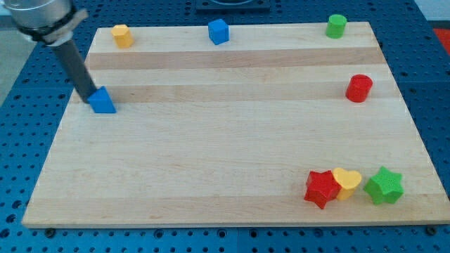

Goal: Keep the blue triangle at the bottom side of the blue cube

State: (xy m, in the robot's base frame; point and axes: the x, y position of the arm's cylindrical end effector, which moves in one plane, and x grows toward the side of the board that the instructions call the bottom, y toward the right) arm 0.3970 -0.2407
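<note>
1. Blue triangle: sits near the board's left edge, upper-left part of the view. Apex up and slightly toward the view's top; its long base edge runs roughly left to right, tilted a little.
2. My tip: down on the board, touching or just beside the triangle's left face. The rod slants up toward the view's top-left. It is a bare rod with no jaws, so nothing spreads, presses together or pinches.
3. Blue cube: at the board's top edge, centre-left, well apart from the triangle, up and to the right of it.
4. Yellow block, roughly hexagonal: top-left corner area.
5. Green cylinder: top right. Red cylinder: right edge, below it.
6. Bottom-right cluster: red star touching yellow heart; green star just beside the heart.
7. Surface: pale wooden board, grain in horizontal bands, resting on a blue perforated table.
</note>
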